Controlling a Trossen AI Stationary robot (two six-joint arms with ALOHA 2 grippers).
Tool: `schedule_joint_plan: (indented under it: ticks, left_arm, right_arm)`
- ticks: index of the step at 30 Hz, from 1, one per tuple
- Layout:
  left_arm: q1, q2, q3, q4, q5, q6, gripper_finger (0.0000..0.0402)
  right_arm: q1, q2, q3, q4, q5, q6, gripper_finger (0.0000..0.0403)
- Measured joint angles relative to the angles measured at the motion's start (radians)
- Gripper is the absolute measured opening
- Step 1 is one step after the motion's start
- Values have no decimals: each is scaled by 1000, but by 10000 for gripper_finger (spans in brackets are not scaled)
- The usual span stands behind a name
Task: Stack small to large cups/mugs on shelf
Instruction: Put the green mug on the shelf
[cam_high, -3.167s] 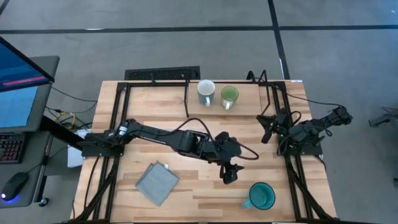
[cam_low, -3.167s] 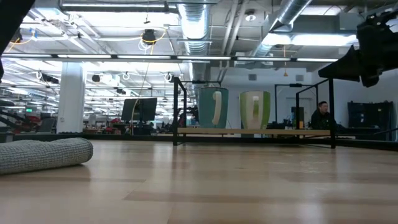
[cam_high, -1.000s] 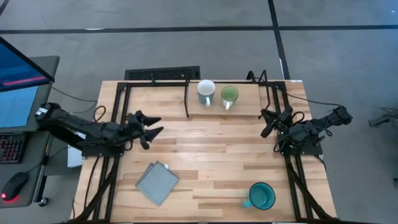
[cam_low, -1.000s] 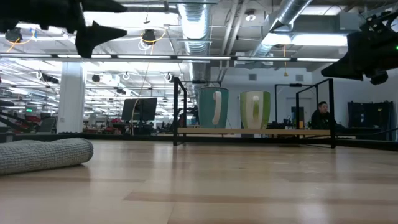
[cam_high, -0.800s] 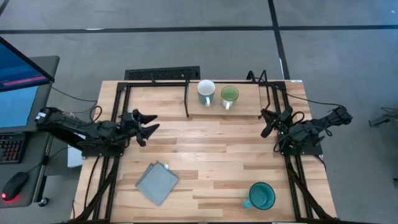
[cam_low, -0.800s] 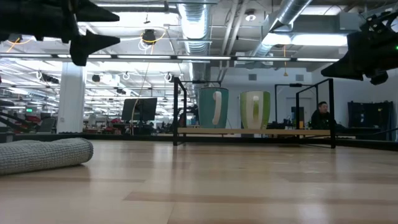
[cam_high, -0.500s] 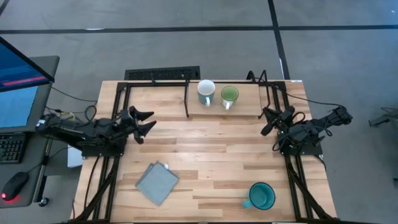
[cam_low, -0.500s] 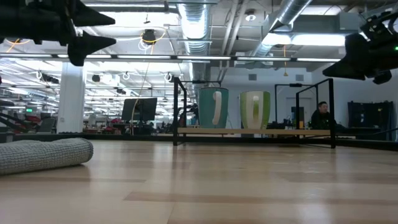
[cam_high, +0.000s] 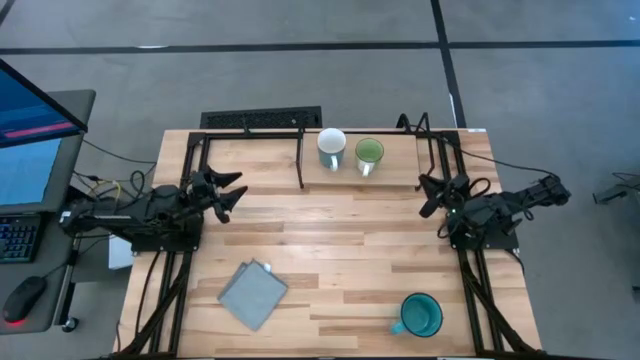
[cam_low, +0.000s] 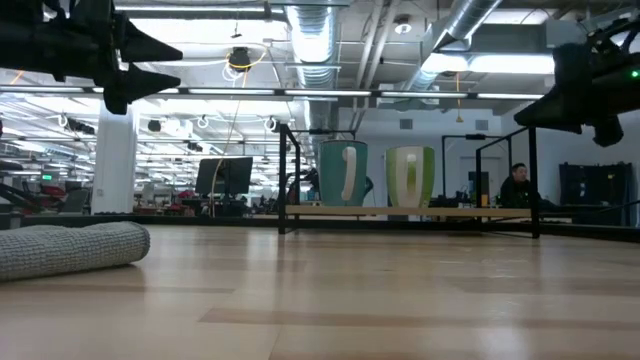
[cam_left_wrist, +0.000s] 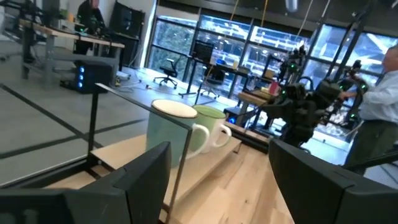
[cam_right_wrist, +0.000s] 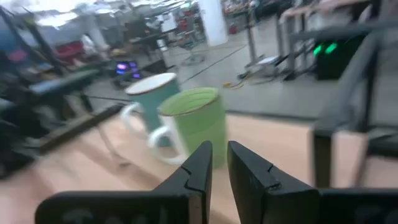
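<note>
Grey cloth (cam_high: 252, 294) lies left of the teal mug (cam_high: 421, 315).

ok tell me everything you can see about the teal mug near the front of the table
The teal mug is the largest of the three, glossy like glazed ceramic, teal inside and out. It stands upright, open mouth up, looking empty, its handle pointing toward the table's left side. It sits alone on the wooden tabletop near the front right corner, not on the shelf where the other two mugs stand. Nothing touches it except the tabletop; both grippers are far from it. Only the high view shows it.
</note>
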Motion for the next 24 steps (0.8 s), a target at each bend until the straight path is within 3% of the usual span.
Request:
schedule_joint_plan:
  ticks: [5, 11, 18, 24]
  left_arm:
    - [9, -3, 0, -13, 3, 9, 261]
    - [9, -3, 0, -15, 70, 9, 261]
    - [9, -3, 0, -50, 76, -8, 261]
    - [9, -3, 0, -71, 74, -26, 261]
  right_arm:
    - [-57, 0, 0, 92, -196, 21, 74]
    - [-105, 27, 0, 255, -401, -140, 74]
    - [-157, 190, 1, 342, -448, -145, 74]
    - [-218, 396, 79, 345, -480, -121, 74]
